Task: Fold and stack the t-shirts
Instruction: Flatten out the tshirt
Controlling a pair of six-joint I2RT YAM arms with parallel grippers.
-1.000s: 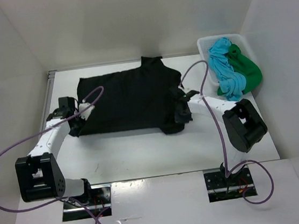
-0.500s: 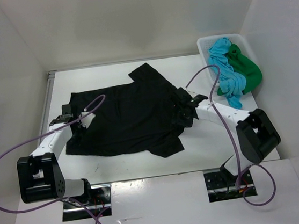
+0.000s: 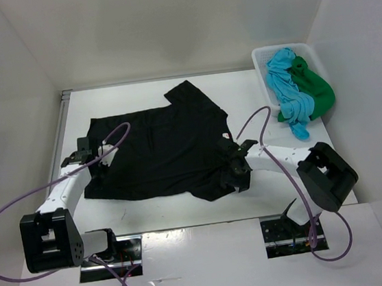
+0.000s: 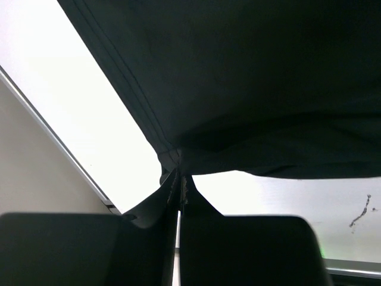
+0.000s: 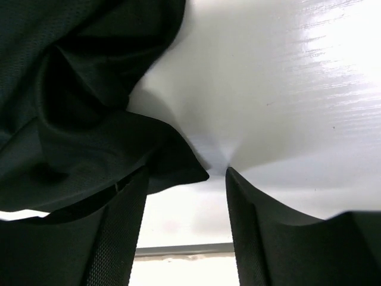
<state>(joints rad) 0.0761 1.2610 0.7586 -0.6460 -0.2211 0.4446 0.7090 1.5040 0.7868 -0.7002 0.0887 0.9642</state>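
Risk of one-sided pull skewing plain black cloth t-shirt: shut left jaws pinching hem, right jaws parted, empty.

The right pincer is standing with its jaws parted, its two dark fingers rising from the bottom edge with a clear gap between them. The black t-shirt is lying bunched across the left half of the view, its cloth heaped in deep, soft folds. One pointed flap of it is reaching rightward into the gap, ending near the finger on the right but apart from it; whether it is touching the other finger cannot be told. The white glossy bench is filling the upper right, catching streaks of glare, and is showing bare between the fingers lower down
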